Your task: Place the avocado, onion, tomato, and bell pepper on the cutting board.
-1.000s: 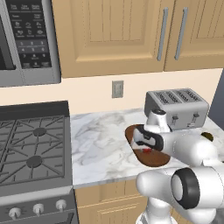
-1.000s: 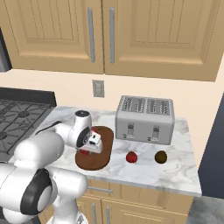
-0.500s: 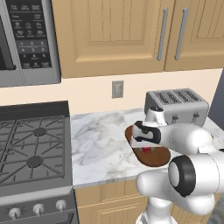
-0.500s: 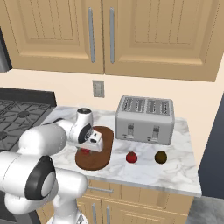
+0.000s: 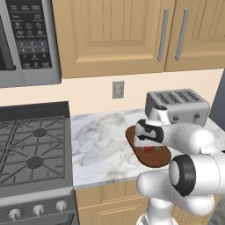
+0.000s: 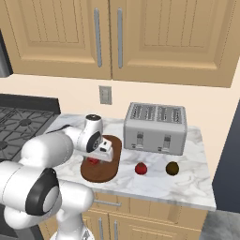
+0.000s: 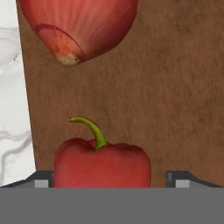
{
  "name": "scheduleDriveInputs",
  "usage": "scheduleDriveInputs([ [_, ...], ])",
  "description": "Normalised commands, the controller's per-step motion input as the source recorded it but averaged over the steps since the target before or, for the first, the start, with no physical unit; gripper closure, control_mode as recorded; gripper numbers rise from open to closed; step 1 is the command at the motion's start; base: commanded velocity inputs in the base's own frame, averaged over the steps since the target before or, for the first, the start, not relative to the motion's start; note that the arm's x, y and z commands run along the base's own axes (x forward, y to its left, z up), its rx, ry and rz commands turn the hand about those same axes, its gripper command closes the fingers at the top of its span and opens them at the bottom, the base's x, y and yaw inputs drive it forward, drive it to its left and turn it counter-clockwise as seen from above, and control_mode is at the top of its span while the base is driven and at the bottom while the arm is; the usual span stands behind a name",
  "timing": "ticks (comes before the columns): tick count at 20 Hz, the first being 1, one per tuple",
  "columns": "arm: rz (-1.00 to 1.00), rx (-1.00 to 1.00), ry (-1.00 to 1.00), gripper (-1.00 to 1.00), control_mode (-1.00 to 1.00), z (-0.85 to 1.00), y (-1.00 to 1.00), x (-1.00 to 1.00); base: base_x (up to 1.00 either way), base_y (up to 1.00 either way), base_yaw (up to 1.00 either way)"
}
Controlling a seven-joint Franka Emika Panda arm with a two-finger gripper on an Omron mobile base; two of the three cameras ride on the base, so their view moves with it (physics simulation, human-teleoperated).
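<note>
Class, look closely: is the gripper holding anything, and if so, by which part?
Nothing is held. The gripper has its jaws spread wide of the bell pepper, which rests on the cutting board.

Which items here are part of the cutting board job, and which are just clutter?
Job: cutting board, bell pepper and onion on it; tomato and avocado on the counter beside it.
Clutter: toaster, stove, microwave, wall outlet.

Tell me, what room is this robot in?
It looks like a kitchen, though a computer-drawn one. There's a silver toaster on a marble counter, a gas stove beside it, and a cutting board with vegetables on it.
</note>
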Motion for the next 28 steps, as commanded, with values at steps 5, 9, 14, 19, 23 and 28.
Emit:
scheduleDriveInputs([
  [5, 0.00, 0.00, -0.01, -1.00, -1.00, 0.02, -0.01, -0.01, 0.00, 0.00, 0.00],
  [9, 0.00, 0.00, -0.08, -1.00, -1.00, 0.30, 0.00, -0.12, 0.00, 0.00, 0.00],
  [14, 0.00, 0.00, -0.13, -1.00, -1.00, 0.46, 0.00, -0.20, 0.00, 0.00, 0.00],
  [19, 0.00, 0.00, -0.15, -1.00, -1.00, 0.46, -0.05, -0.32, 0.00, 0.00, 0.00],
  [23, 0.00, 0.00, -0.14, -1.00, -1.00, 0.25, -0.28, -0.42, 0.00, 0.00, 0.00],
  [28, 0.00, 0.00, -0.14, -1.00, -1.00, 0.27, -0.38, -0.39, 0.00, 0.00, 0.00],
])
